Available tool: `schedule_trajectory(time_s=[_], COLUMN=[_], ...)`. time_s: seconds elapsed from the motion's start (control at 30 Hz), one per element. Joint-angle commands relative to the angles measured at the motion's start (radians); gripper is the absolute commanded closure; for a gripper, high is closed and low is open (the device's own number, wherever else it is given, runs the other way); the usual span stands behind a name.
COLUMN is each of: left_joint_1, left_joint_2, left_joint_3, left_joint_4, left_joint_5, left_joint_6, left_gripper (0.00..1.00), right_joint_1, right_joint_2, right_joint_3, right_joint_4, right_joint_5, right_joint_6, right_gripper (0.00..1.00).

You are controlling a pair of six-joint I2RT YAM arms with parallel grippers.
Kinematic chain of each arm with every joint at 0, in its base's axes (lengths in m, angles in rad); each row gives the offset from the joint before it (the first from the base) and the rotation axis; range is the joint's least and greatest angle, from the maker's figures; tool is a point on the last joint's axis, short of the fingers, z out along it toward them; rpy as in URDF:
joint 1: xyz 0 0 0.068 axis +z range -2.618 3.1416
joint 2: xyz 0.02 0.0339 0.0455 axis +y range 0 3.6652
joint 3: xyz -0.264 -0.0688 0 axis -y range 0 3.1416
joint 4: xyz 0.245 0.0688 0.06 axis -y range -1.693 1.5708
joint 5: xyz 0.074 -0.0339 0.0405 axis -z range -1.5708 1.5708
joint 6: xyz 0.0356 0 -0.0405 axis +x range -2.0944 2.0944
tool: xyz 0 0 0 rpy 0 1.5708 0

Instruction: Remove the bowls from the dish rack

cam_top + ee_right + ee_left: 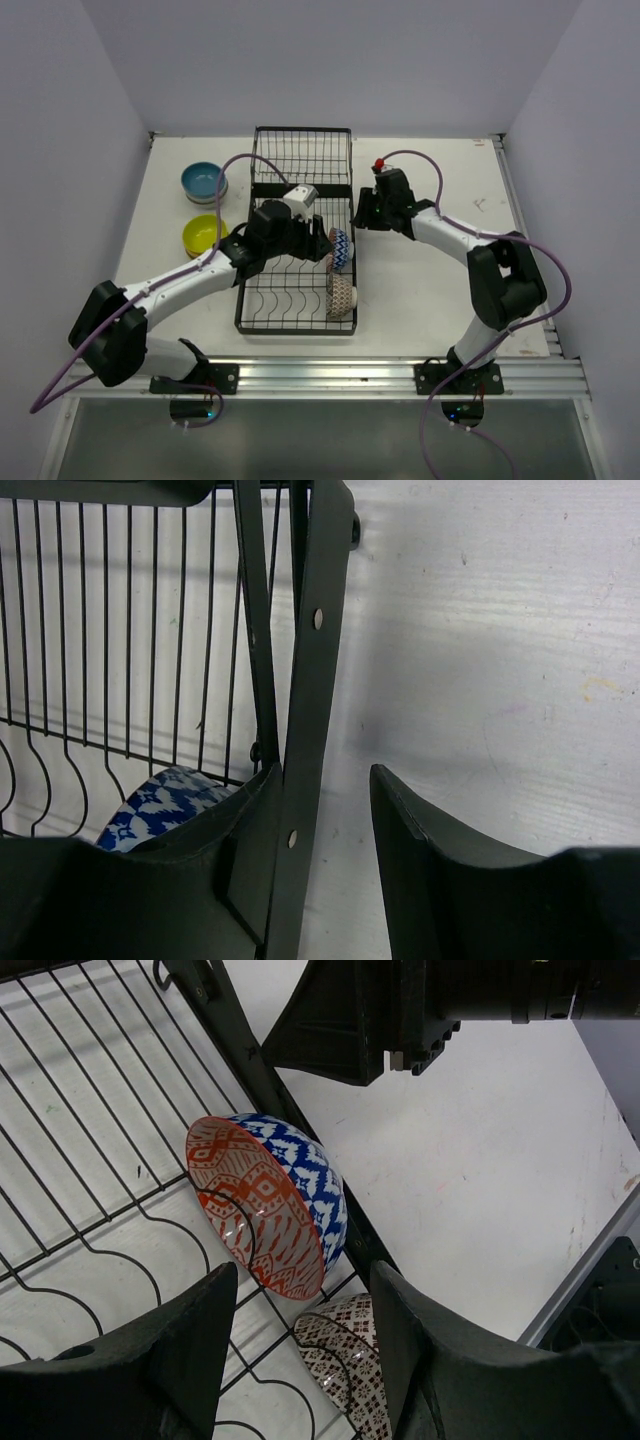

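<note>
The black wire dish rack [262, 300] lies in the middle of the table. Two bowls stand on edge along its right side: a blue zigzag bowl [342, 249] with a red-patterned inside [265, 1205], and a brown-patterned bowl [343, 292] nearer me [350, 1365]. My left gripper [322, 243] hovers open over these two bowls, the brown one between its fingers [300, 1325] and apart from them. My right gripper [358, 215] is open astride the rack's right rail [310, 680], and the blue bowl [160, 805] shows behind its left finger.
A blue bowl stacked on others [203, 182] and a yellow-green bowl [204, 234] sit on the table left of the rack. White walls enclose the table on the left, back and right. A metal rail runs along the near edge [400, 372].
</note>
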Motion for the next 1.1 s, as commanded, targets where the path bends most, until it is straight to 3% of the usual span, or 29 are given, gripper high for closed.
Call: schedule_trajectory(time_s=[0.0,0.3,0.57,0.83,1.07], left_joint_1=[-0.007,-0.007,-0.007,-0.007,-0.007], left_joint_2=[0.019,0.032,0.018,0.007,0.007], left_joint_3=[0.022,0.026,0.012,0.009,0.005], left_joint_4=[0.1,0.089,0.1,0.103,0.096], left_joint_5=[0.022,0.008,0.004,0.011,0.013], left_joint_6=[-0.026,-0.03,-0.037,-0.037,-0.034], left_gripper=[0.41,0.41,0.41,0.41,0.41], right_joint_1=[0.03,0.047,0.049,0.047,0.049], right_joint_2=[-0.024,-0.119,-0.23,-0.072,0.055], right_joint_3=[-0.005,-0.097,-0.071,0.028,0.051], right_joint_4=[0.047,0.099,0.047,-0.039,-0.03], right_joint_5=[-0.015,0.039,0.085,0.061,0.054], right_joint_6=[-0.007,0.013,-0.014,-0.014,-0.011], right_gripper=[0.55,0.57,0.57,0.5,0.51])
